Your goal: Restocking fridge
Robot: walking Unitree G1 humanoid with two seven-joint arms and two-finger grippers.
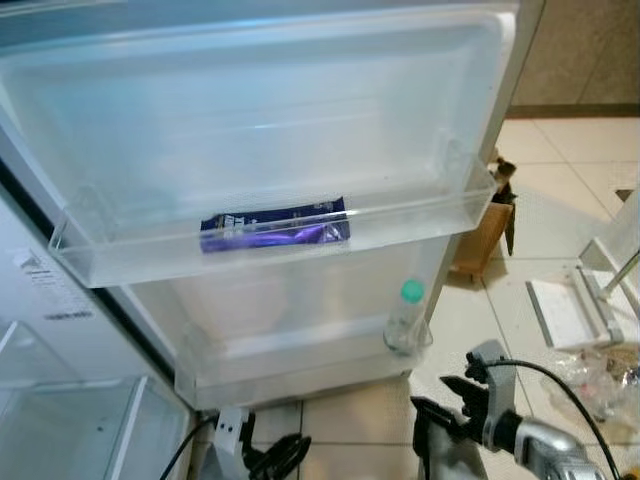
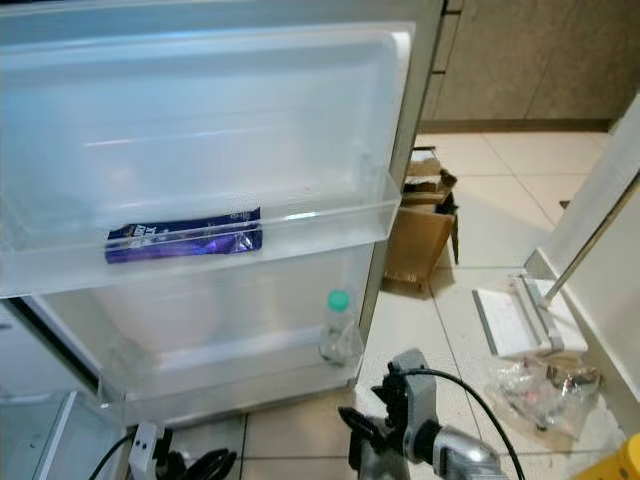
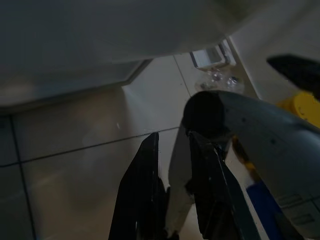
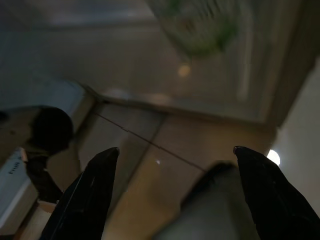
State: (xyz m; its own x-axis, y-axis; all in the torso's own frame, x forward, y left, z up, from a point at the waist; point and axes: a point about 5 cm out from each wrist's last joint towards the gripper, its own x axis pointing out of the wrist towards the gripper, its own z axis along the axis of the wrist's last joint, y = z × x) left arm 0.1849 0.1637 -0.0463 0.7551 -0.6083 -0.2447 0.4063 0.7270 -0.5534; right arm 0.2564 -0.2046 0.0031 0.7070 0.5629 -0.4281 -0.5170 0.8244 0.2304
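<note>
Door open | purple pack lying mid upper door shelf | bottle upright at lower shelf's right end | right pincer apart, low near door | left pincer nearly together, above floor

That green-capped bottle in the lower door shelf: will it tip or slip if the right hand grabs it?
The green-capped bottle is tall and narrow, so a nudge would probably tip it. It looks clear and maybe nearly empty, hence light. Smooth plastic could slip; the lower door shelf rail should catch it.
</note>
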